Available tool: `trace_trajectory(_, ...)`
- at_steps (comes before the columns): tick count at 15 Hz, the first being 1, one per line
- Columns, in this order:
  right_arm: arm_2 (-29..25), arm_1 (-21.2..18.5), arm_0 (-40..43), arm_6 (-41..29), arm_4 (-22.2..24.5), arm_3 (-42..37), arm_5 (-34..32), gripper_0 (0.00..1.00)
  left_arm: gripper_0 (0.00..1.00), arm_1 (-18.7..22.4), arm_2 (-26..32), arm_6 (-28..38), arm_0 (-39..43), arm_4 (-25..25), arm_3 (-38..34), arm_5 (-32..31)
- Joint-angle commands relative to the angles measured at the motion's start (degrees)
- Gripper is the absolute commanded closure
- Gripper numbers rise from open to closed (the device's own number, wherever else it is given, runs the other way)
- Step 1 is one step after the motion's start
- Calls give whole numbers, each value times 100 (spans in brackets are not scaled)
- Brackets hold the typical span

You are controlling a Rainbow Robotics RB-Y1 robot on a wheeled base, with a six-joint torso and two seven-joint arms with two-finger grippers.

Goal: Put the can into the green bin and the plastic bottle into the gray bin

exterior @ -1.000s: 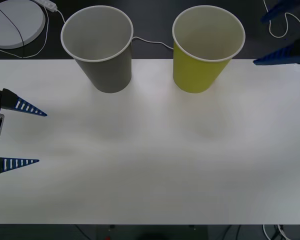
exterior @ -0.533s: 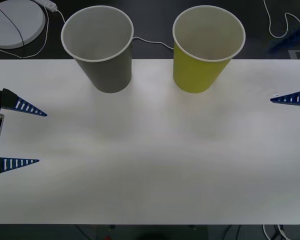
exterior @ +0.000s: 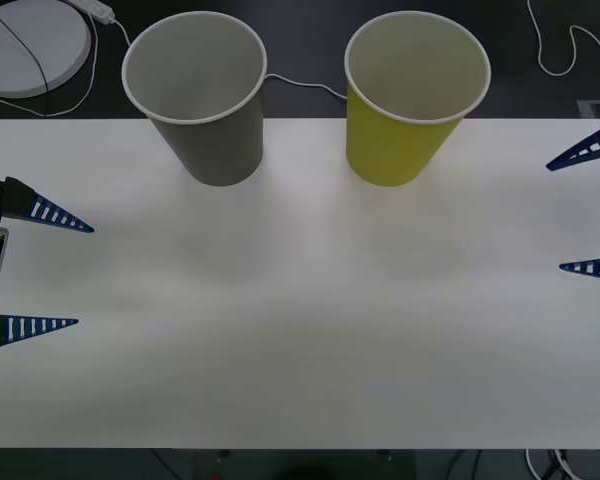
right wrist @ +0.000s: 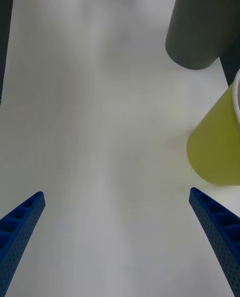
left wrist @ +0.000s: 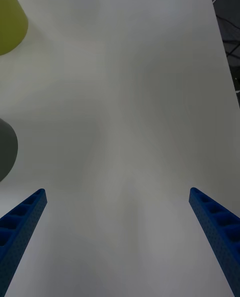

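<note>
The white table (exterior: 310, 330) carries the gray bin (exterior: 205, 130) and green bin (exterior: 405, 130) upright at its far edge, apart; no can or bottle lies on it. The left gripper (exterior: 65, 272) and right gripper (exterior: 585, 210) hover spread wide and empty at opposite table ends. Sorting appears complete or not begun; any next move requires locating an item first.

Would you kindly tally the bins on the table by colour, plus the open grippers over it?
Gray bin: 1
Green bin: 1
Open grippers: 2, the left gripper and the right gripper
Total: 4
</note>
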Motion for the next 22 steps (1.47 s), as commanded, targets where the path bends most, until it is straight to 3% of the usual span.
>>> trace_trajectory(1,-227,266,399,370,9,-44,5,0,0,0,0,0,0,0,0,0)
trace_trajectory(7,-499,688,1269,1311,-123,79,5,0,0,0,0,0,0,0,0,0)
trace_trajectory(12,-728,697,1726,2102,-281,404,-4,0,0,0,0,0,0,0,0,0)
trace_trajectory(22,-737,767,2078,2462,-404,518,-4,0,0,0,0,0,0,0,0,0)
